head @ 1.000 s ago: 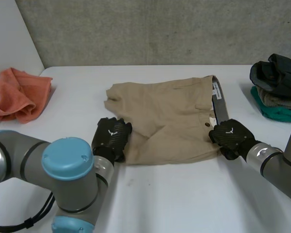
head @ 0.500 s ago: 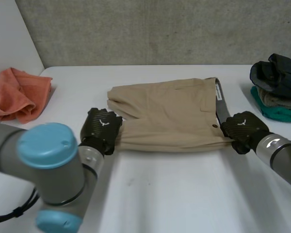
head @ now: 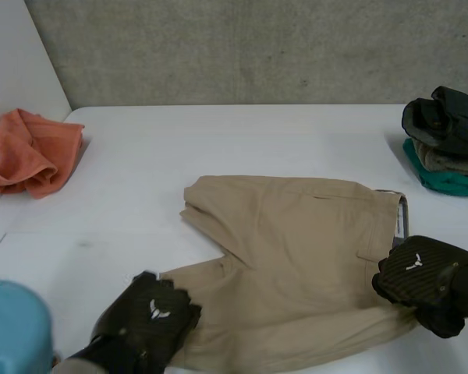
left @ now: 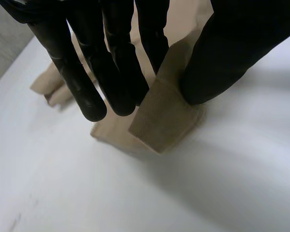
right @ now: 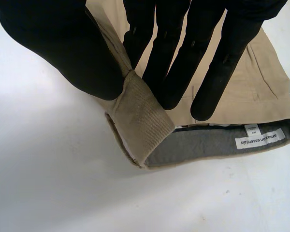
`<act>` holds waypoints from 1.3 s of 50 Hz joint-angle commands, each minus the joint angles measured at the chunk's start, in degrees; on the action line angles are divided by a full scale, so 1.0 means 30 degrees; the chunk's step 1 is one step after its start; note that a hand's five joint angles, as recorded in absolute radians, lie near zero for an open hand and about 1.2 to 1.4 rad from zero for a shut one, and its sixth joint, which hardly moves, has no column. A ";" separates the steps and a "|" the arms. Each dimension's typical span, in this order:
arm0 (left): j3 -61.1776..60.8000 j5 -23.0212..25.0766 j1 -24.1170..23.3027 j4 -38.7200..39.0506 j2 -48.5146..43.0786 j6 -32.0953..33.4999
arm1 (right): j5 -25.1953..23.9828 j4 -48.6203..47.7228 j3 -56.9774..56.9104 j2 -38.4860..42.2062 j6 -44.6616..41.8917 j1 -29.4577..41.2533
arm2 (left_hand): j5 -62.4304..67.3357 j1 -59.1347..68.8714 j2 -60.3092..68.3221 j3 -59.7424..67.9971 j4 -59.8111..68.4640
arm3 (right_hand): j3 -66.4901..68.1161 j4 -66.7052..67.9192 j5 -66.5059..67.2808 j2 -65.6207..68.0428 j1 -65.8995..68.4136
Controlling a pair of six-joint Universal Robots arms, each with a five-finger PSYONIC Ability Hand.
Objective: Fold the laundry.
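Tan shorts are partly lifted near the bench's front edge, not folded yet. L hand pinches a leg-hem corner, R hand the waistband corner. Folds prob. remain; orange towel unfolded, folded stack far right.

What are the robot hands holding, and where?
The tan shorts: the left robot hand pinches a leg-hem corner, the right robot hand pinches a waistband corner.

Tan shorts lie partly on the tabletop, left hand at a leg hem, right hand at the waistband. A towel and a clothes stack lie well apart.
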 commanded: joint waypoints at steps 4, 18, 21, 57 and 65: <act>0.4859 -0.0059 0.2020 0.6377 -0.5633 0.0910 | 0.0202 -0.6128 -0.2396 0.5002 0.2993 -0.0025 | 0.4729 0.4548 0.3793 0.3914 0.3798 | 0.3904 0.3750 0.3921 0.4350 0.6199; 1.0695 -0.1407 0.3751 0.8697 -1.1791 0.3960 | 0.1463 -0.9741 -0.5539 0.8937 0.4613 0.0561 | 0.4729 0.4548 0.3793 0.3914 0.3798 | 0.3904 0.3750 0.3921 0.4350 0.6199; 1.1160 -0.1290 0.3720 0.8843 -1.1790 0.3871 | 0.1316 -1.0179 -0.6062 0.9053 0.4641 0.0679 | 0.4729 0.4548 0.3793 0.3914 0.3798 | 0.3904 0.3750 0.3921 0.4350 0.6199; 1.3014 0.0527 0.6093 1.5639 -1.0237 0.3403 | 0.1932 -2.2723 -1.0964 1.1978 0.8949 0.3372 | 0.4729 0.4548 0.3793 0.3914 0.3798 | 0.3904 0.3750 0.3921 0.4350 0.6199; 0.8620 0.0468 0.5626 1.5817 -1.2579 0.3022 | 0.2107 -2.0409 -0.8997 1.4825 0.8042 0.4019 | 0.4729 0.4548 0.3793 0.3914 0.3798 | 0.3904 0.3750 0.3921 0.4350 0.6199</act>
